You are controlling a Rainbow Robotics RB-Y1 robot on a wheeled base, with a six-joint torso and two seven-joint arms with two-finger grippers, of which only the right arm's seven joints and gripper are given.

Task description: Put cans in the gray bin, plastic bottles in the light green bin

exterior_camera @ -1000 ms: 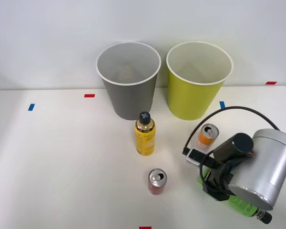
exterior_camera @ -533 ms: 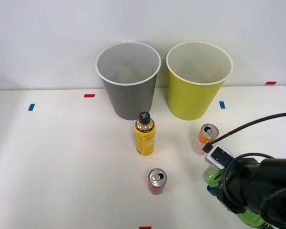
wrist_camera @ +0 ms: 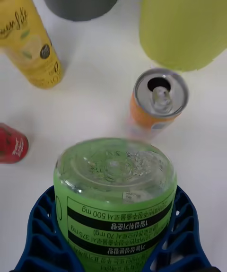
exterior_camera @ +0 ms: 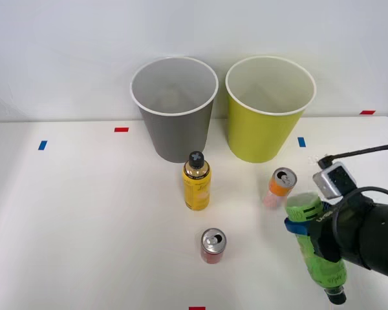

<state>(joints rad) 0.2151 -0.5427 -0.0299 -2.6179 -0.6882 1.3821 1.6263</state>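
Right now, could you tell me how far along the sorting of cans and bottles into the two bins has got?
Nothing looks sorted yet. In hand: the right pincer is shut on the green-labelled bottle, held cap-down. Left to do: the yellow bottle, the red can and the orange can stand on the table, outside the gray bin and the light green bin.

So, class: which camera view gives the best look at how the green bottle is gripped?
The right wrist view: the green bottle sits between the blue ribbed fingers of the right hand, its clear base facing the camera. The front view shows the bottle whole, tilted cap-down, but the arm hides most of the grip.
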